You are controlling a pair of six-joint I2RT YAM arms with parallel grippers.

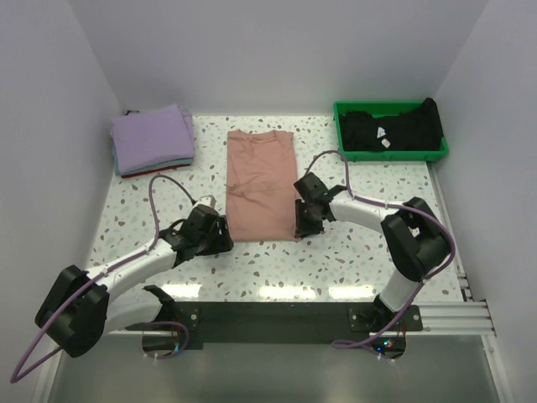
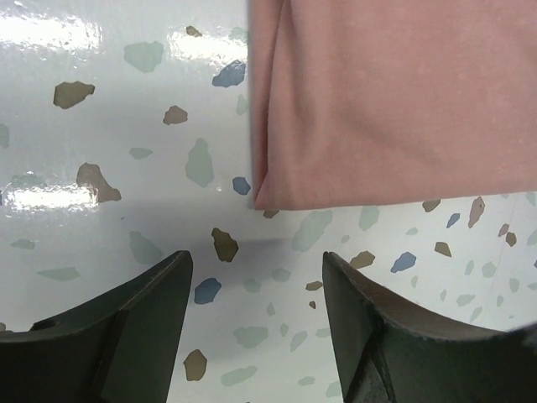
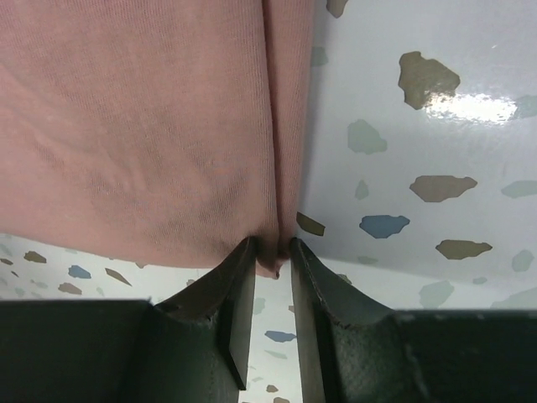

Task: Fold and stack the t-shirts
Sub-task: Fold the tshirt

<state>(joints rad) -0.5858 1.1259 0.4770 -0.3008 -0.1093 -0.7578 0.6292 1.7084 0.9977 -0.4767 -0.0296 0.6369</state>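
Right tool (image 3: 273,252): jaws nearly together, pinching the near right corner of the pink shirt (image 1: 260,180), which lies folded into a long strip mid-worktop (image 1: 277,260). Left tool (image 2: 256,273): jaws apart, holding nothing, just beside the shirt's near left corner, not touching it. Lavender shirt (image 1: 153,134) tops a folded stack, far left. Black shirt (image 1: 394,126) lies in the green tray (image 1: 390,156), far right.

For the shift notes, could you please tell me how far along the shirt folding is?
Done: a folded stack, lavender on top, at the back left. In hand: the pink shirt, folded into a long strip; the right gripper pinches its near right corner, the left gripper is open by the other. Left: the black shirt in the green tray.
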